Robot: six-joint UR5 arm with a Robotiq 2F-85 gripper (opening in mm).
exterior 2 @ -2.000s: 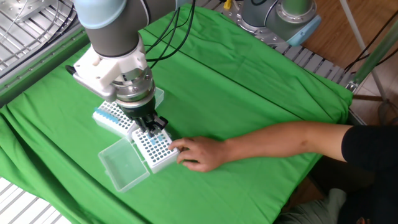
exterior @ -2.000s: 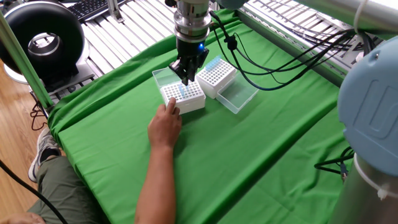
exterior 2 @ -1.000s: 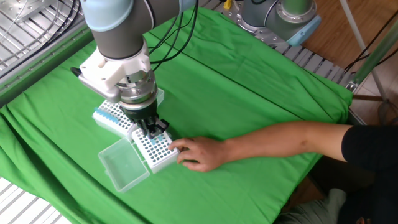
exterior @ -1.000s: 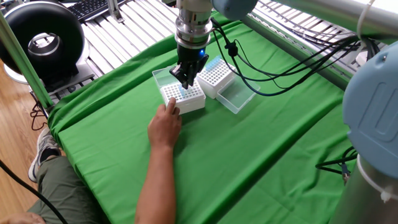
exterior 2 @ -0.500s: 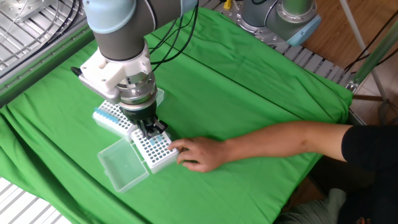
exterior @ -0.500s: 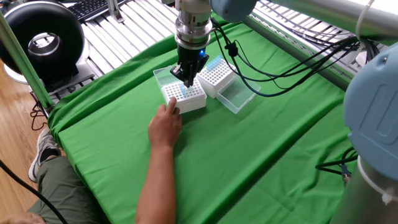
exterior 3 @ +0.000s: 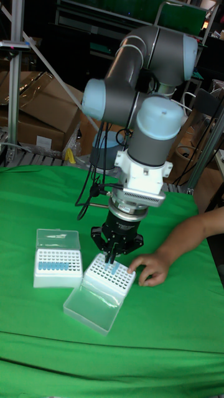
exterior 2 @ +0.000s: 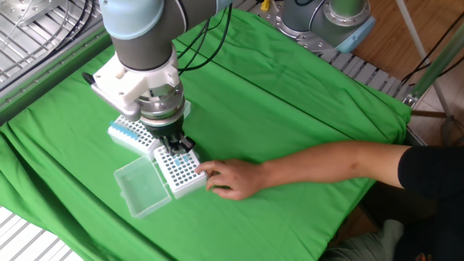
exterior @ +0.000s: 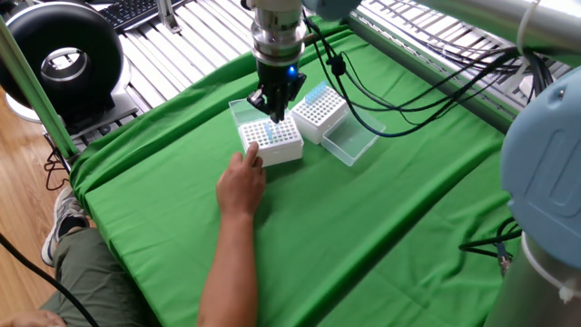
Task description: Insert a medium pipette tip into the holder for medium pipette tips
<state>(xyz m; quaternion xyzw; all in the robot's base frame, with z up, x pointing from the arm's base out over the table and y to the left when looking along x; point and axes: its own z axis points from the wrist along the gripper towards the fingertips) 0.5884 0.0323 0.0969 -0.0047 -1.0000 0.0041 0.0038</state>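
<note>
While hand (exterior: pixel 241 184) steadies — 2 tip racks (exterior 3: pixel 109 278), 1 arm (exterior 3: pixel 138 102).

Wooden floor (exterior: pixel 18 173); cardboard boxes (exterior 3: pixel 31 121)

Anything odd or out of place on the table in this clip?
Yes: a person's hand rests against the white tip holder directly below the gripper, inside the arm's working space. Nothing looks spilled or broken; both racks sit upright with lids open.
</note>
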